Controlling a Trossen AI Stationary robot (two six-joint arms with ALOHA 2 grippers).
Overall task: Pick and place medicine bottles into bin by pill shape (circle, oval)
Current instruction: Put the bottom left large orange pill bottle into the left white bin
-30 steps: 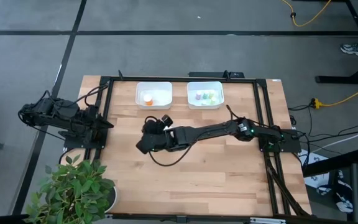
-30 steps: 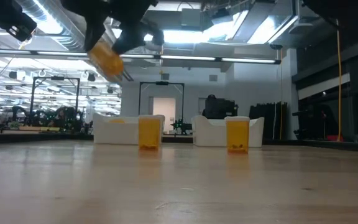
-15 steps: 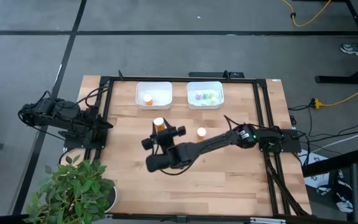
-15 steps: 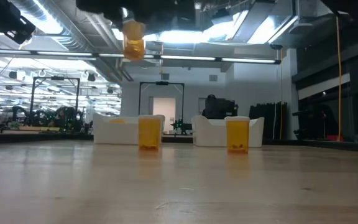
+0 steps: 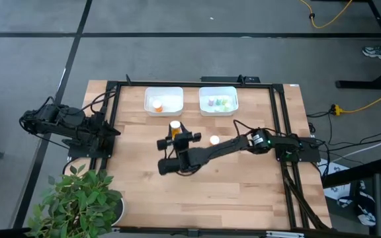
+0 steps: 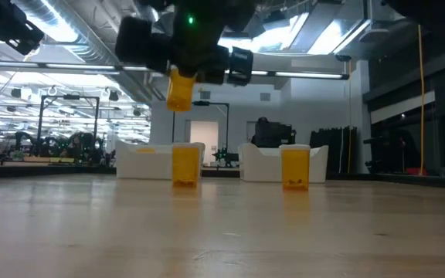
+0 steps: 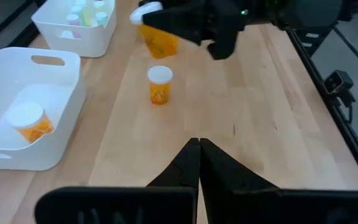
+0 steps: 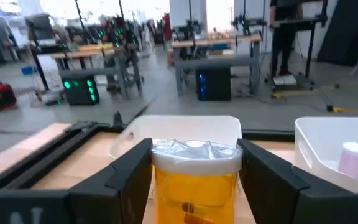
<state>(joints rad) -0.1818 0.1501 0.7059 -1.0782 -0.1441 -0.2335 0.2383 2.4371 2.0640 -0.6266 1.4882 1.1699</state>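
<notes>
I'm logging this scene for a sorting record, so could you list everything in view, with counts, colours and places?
Held bottle: one, orange with a white cap, gripped in the air above the table, in front of the left bin.
Standing bottles: two, orange with white caps, upright on the table, one to the right of the held one and one about beneath it.
Left bin: one, white, at the far edge; one orange bottle inside.
Right bin: one, white, beside the left bin; several pale green and pink bottles inside.
Table: one, light wood with a black frame.
Plant: one, green, at the near left corner.
Right hand: shut on the held bottle at mid-table.
Left hand: shut, parked over the table's left side.
</notes>
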